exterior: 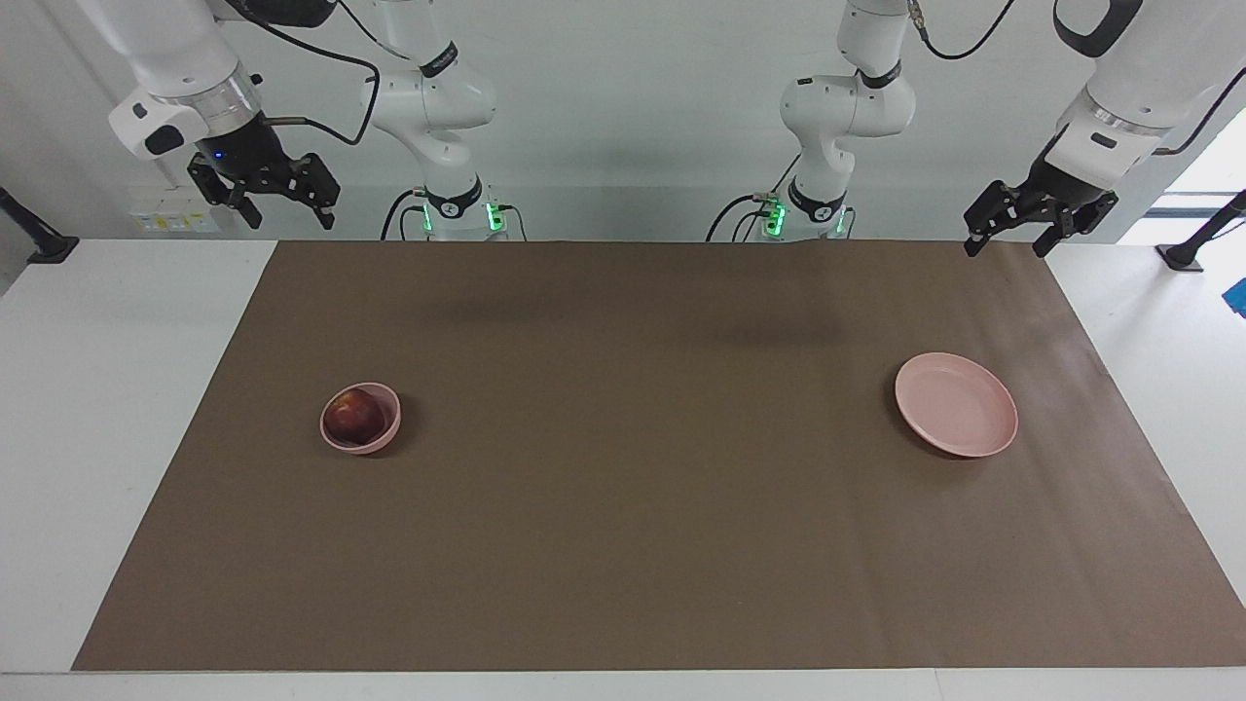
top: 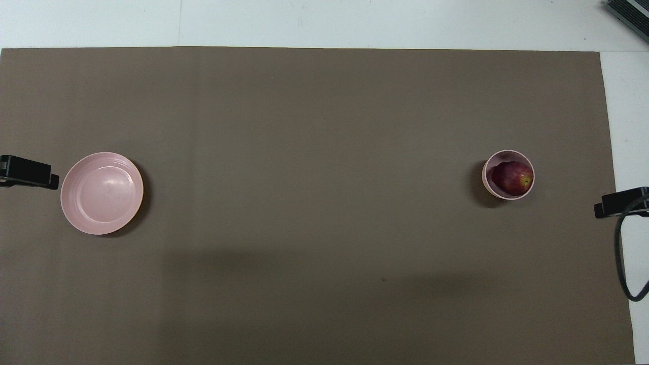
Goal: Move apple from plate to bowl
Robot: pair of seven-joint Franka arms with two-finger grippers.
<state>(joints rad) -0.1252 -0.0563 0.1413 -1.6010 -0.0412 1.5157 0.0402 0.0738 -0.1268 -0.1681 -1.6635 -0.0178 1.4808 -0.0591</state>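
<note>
Apple (exterior: 352, 416): lies in the bowl (exterior: 387, 435), toward the right arm's end of the counter (exterior: 623, 545).
Plate (exterior: 956, 404): bare, toward the left arm's end.
Right pincer (exterior: 284, 209): raised, fingers apart, holding nothing.
Left pincer (exterior: 1007, 239): raised, fingers apart, holding nothing.

Matt brown mat (exterior: 623, 545), smooth plastic-looking plate (exterior: 956, 404), glossy apple (exterior: 352, 416).

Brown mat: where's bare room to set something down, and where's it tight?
The brown mat is bare between the bowl, holding the apple, and the plate. The strip nearest the robots and the mat farther from them than both dishes are free too. No crowded spot. Right gripper and left gripper hang open near the mat's short ends.
</note>
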